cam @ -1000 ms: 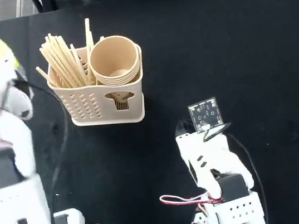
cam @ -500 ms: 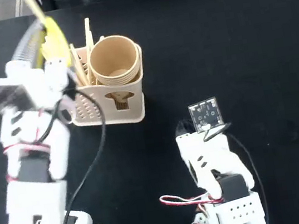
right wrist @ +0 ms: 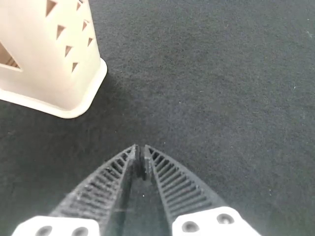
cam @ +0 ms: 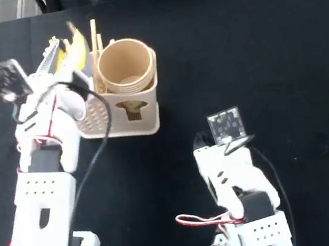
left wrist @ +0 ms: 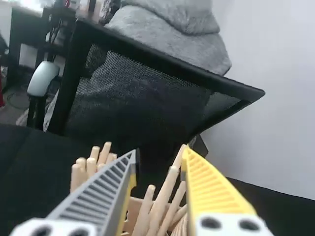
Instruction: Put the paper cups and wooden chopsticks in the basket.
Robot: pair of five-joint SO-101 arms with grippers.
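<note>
Cream perforated basket [cam: 123, 114]; tan cups [cam: 125, 64]; chopsticks [left wrist: 165, 189] apparently pale; black table [cam: 265, 52]; grey-and-yellow left tool [left wrist: 158, 151].

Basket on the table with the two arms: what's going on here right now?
The left gripper hovers open over the basket, its jaws apart among the tops of the wooden chopsticks standing in it. A stack of paper cups sits in the basket beside them. The right gripper is shut, low over the black table near the basket, holding nothing.

A black table [cam: 277, 50] lies before a black mesh chair [left wrist: 147, 98]. Grey fabric [left wrist: 167, 19] is heaped atop the chair.
</note>
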